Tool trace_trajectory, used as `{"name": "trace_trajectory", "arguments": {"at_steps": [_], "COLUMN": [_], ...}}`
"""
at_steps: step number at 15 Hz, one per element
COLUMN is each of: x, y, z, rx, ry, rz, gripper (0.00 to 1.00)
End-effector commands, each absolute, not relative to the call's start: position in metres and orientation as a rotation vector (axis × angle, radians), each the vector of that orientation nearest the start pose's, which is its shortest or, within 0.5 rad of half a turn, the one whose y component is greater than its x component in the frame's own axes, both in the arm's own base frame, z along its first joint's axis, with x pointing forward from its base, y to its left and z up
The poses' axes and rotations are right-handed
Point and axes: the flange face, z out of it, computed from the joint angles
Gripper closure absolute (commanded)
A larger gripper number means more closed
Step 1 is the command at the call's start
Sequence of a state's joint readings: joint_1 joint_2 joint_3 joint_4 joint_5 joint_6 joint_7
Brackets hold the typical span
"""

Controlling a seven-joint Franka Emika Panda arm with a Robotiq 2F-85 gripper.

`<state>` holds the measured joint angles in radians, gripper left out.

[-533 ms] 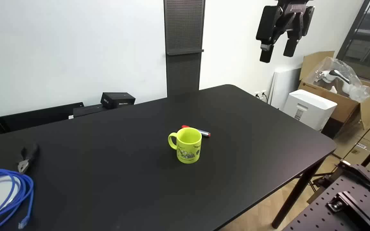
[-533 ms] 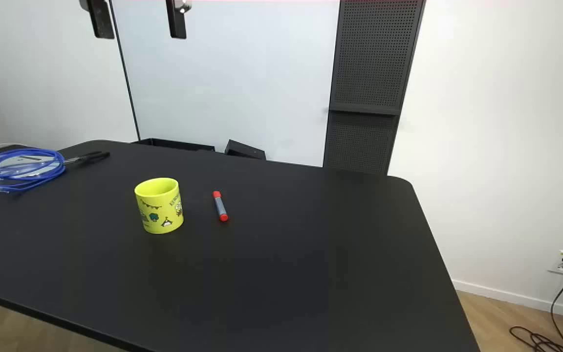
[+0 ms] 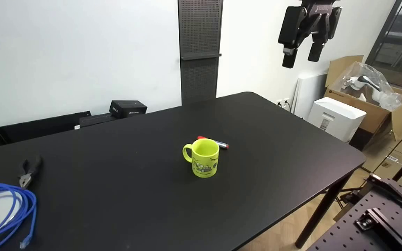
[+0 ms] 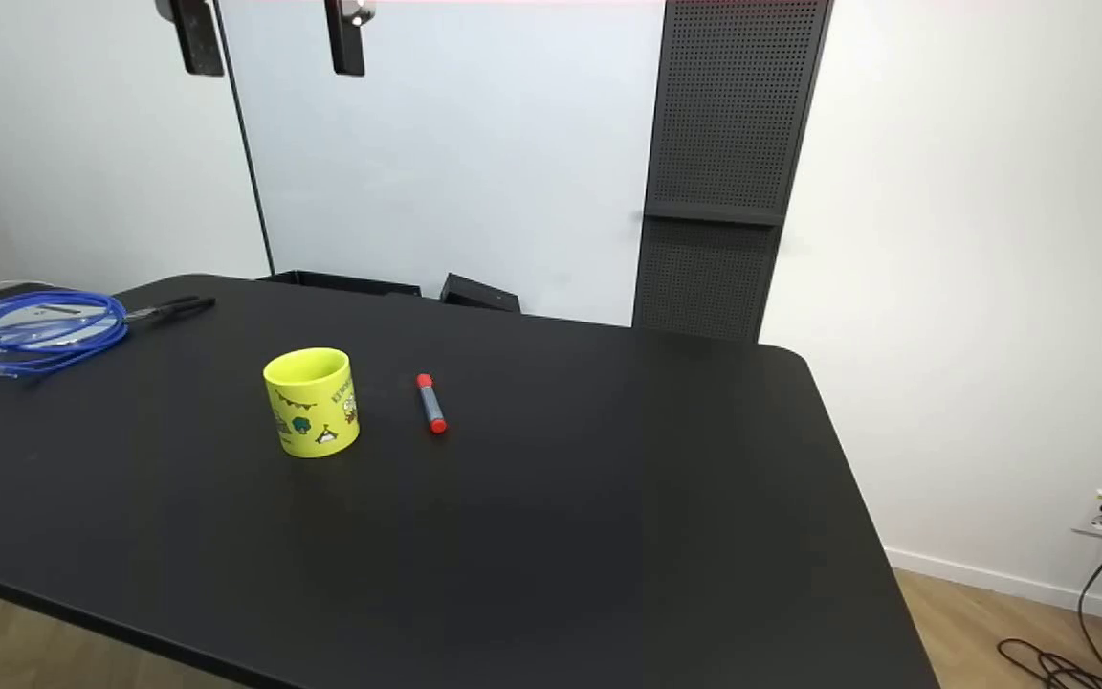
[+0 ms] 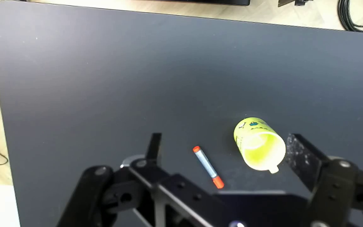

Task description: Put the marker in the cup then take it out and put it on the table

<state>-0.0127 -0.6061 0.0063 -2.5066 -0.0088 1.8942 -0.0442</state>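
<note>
The yellow-green cup (image 3: 204, 164) stands upright on the black table (image 3: 117, 209) and shows in both exterior views (image 4: 312, 411). Its handle points left in an exterior view. The marker (image 4: 431, 406), with red ends and a grey-blue barrel, lies on the table beside the cup, apart from it. In an exterior view the marker (image 3: 222, 144) is partly hidden behind the cup. My gripper (image 3: 302, 62) hangs high above the table, open and empty; only its fingertips (image 4: 276, 72) show in an exterior view. In the wrist view the marker (image 5: 206, 163) and cup (image 5: 254, 135) appear between the spread fingers (image 5: 225, 138).
A coiled blue cable (image 3: 30, 205) and pliers (image 3: 26, 177) lie at one end of the table. Small black boxes (image 3: 127, 108) are by the wall at the far edge. A perforated bench (image 3: 389, 223) and a cardboard box (image 3: 361, 104) are beyond the table.
</note>
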Motion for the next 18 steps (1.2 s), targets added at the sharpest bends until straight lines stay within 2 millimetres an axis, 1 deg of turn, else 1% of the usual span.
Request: {"name": "trace_trajectory", "arguments": {"at_steps": [1,8,9,11,14,16,18], "x": [0.365,0.365,0.369,0.381,0.406,0.426,0.448], "y": [-0.003,-0.003,-0.005,-0.012,-0.028,-0.034,-0.031], "z": [0.486,0.486,0.484,0.479,0.47,0.459,0.446], "rx": [-3.153,-3.153,-3.157,-3.165,-3.18,-3.196,-3.183], "ry": [-0.062,-0.062,-0.055,-0.031,-0.01,-0.082,-0.234], "rz": [0.012,0.012,0.003,-0.025,-0.125,-0.177,-0.165], "gripper": [0.0,0.0,0.0,0.0,0.0,0.0,0.0]}}
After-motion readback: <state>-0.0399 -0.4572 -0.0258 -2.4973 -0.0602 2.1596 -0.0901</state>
